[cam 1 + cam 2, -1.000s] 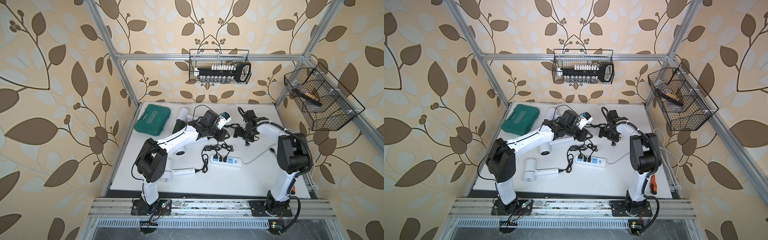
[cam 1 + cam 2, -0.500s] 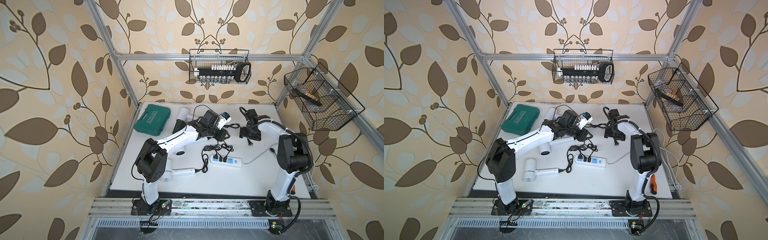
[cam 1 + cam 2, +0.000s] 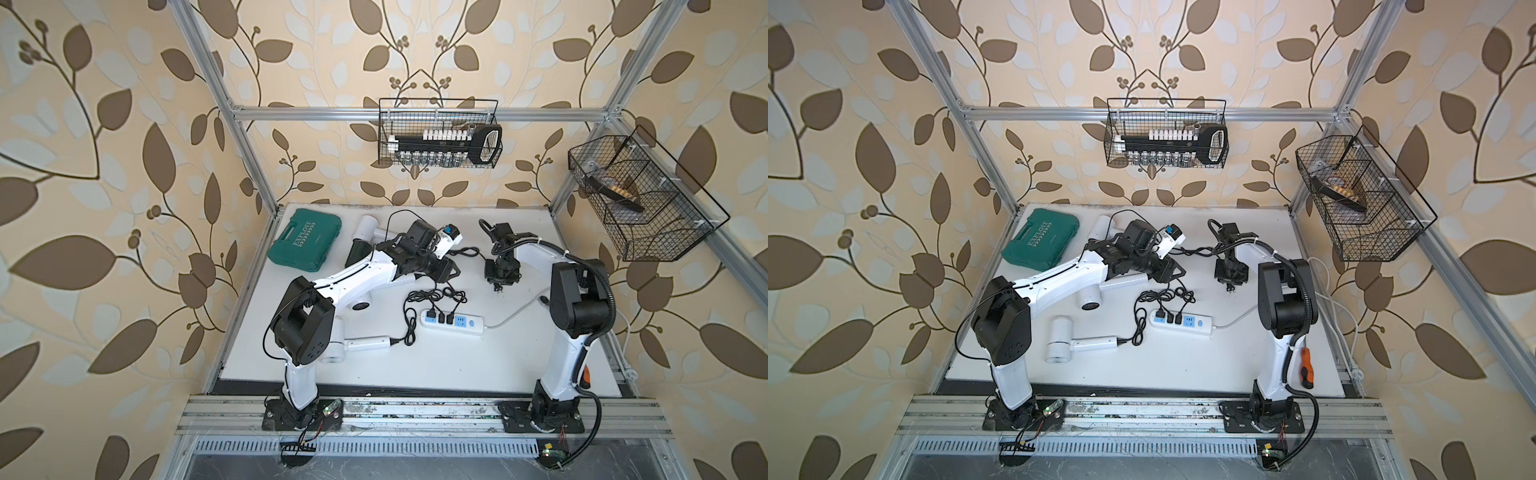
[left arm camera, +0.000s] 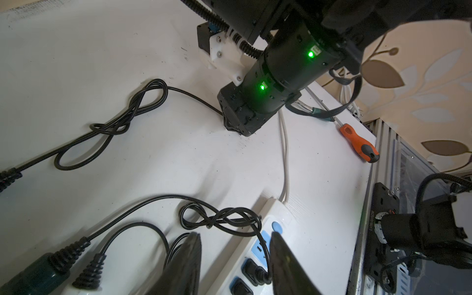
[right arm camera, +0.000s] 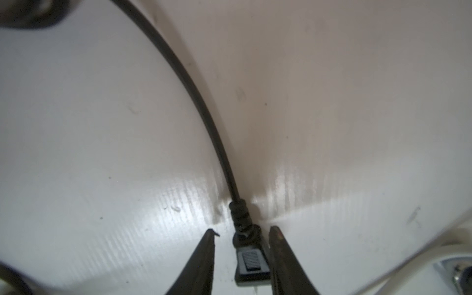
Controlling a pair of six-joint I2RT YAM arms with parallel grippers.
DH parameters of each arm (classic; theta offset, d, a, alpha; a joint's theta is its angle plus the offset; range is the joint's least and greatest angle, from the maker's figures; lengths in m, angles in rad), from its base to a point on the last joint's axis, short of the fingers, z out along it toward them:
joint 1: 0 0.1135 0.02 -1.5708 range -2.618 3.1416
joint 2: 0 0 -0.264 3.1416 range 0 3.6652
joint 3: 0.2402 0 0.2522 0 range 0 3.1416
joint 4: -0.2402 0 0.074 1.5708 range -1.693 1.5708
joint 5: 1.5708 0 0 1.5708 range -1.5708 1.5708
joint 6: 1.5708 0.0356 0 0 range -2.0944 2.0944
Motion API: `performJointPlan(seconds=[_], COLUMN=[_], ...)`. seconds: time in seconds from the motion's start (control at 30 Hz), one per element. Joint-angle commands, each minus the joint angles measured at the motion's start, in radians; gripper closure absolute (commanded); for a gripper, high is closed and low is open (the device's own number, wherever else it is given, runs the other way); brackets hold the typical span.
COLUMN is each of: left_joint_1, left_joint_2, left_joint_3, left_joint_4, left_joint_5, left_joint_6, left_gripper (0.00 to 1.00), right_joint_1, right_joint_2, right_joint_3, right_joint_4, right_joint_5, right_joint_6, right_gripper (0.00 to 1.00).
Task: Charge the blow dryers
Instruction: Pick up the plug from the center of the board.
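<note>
Plug [image 5: 251, 265], 2 o'clock of power strip [image 3: 476, 323] | right gripper [image 5: 242, 229] narrow astride it, unclamped; we judge pre-grasp | left gripper [image 4: 235, 233] half-open, empty

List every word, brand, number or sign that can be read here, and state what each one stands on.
"EXPLOIT": on the lid of the teal case, in both top views.
Smaller line under that word on the case: too small to read.
String of digits along the right arm's base plate, left wrist view: too blurred to read with certainty.
Power strip: no legible marking.
Nothing else is readable.
</note>
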Motion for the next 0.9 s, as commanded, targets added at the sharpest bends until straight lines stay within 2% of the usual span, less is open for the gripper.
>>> performJointPlan(seconds=[0.0, 0.1, 0.13, 0.17, 0.43, 0.6, 0.87], left_joint_1=[0.006, 0.006, 0.006, 0.006, 0.006, 0.006, 0.006], left_joint_2=[-0.05, -0.05, -0.05, -0.05, -0.046, -0.035, 0.033], left_joint_3=[0.002, 0.002, 0.002, 0.002, 0.003, 0.005, 0.031], left_joint_4=[0.028, 0.028, 0.027, 0.028, 0.029, 0.04, 0.152], left_joint_5=[0.014, 0.012, 0.012, 0.012, 0.015, 0.059, 0.192], left_joint_6=[-0.003, -0.002, -0.002, -0.002, -0.004, -0.026, -0.261], left_gripper=[0.55, 0.55, 0.55, 0.55, 0.55, 0.51, 0.49], right_joint_1=[-0.004, -0.004, -0.004, -0.004, 0.0, 0.009, 0.018], right_joint_2=[0.005, 0.008, 0.007, 0.004, -0.09, -0.223, -0.435], right_joint_3=[-0.025, -0.029, -0.03, -0.031, -0.043, -0.108, -0.236], right_joint_4=[-0.014, -0.017, -0.018, -0.018, -0.034, 0.003, 0.073], right_joint_5=[-0.002, 0.0, 0.0, 0.002, -0.015, -0.191, -0.494], right_joint_6=[-0.009, -0.014, -0.015, -0.015, -0.028, -0.077, -0.132], right_gripper=[0.74, 0.77, 0.83, 0.84, 0.87, 0.9, 0.95])
